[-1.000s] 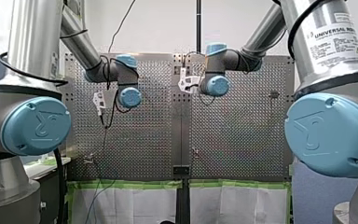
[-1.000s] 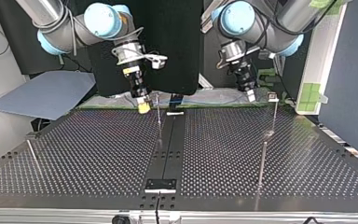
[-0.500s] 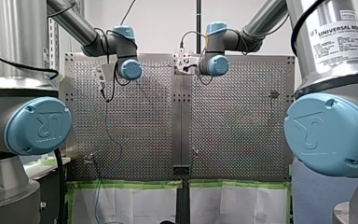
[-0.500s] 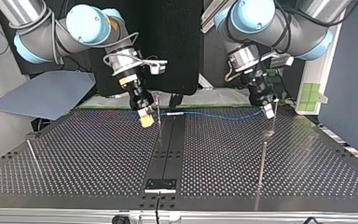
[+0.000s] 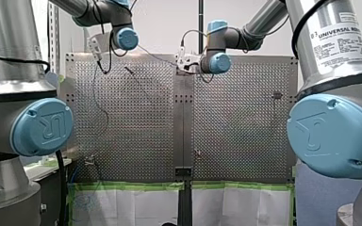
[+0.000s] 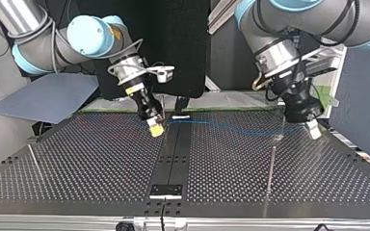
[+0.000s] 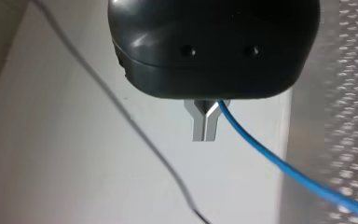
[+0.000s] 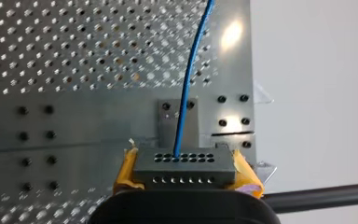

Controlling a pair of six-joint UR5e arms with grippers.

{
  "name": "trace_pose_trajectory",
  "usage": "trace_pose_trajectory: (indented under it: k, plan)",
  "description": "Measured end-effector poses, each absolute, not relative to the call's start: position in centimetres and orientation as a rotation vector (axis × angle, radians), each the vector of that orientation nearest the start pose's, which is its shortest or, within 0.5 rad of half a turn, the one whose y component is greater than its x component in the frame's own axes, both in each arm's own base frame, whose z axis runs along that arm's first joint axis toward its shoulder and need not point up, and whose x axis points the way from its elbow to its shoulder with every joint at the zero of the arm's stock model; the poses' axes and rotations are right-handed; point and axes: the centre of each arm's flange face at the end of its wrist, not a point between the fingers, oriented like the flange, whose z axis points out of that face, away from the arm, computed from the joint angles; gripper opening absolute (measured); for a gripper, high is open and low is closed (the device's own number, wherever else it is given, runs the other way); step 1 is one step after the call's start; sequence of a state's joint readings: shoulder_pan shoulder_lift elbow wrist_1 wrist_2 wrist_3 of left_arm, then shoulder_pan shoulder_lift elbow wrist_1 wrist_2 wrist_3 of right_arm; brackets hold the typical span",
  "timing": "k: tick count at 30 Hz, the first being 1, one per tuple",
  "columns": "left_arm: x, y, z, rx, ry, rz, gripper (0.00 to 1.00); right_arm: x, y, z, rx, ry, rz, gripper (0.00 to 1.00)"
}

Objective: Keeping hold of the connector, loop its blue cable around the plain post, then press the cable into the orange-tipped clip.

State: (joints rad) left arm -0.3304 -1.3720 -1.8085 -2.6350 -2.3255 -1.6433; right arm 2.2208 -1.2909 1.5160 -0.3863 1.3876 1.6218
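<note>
My right gripper clamps its fingers on the rigid connector; my left gripper pinches its fingers on the thin blue cable, probably limp, light, slippery.

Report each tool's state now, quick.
Left tool: closed, pinching the blue cable.
Right tool: closed, holding the connector.
</note>
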Motion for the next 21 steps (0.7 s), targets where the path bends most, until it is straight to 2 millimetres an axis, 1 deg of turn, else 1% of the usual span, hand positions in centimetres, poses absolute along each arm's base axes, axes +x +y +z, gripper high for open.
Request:
trace_pose_trajectory:
  k: [4, 6, 12, 17, 21]
  plan:
    - [37.9, -19.7, 52.1, -0.507, 1.124, 0.062, 0.0, 49.4, -39.9, 40.9, 1.613, -0.632, 1.945, 0.0]
    - [38.2, -19.7, 52.2, -0.5, 1.135, 0.065, 0.0, 49.5, -40.1, 41.4, 1.605, -0.62, 1.956, 0.0]
    - [39.6, -19.4, 51.3, -0.464, 1.196, 0.087, 0.0, 49.9, -40.5, 42.7, 1.578, -0.589, 1.994, 0.0]
    - [41.8, -18.5, 50.8, -0.452, 1.236, 0.112, 0.0, 50.3, -40.7, 43.9, 1.566, -0.565, 2.028, 0.0]
    - [43.3, -17.6, 50.7, -0.445, 1.26, 0.125, 0.0, 50.5, -40.9, 44.3, 1.562, -0.556, 2.042, 0.0]
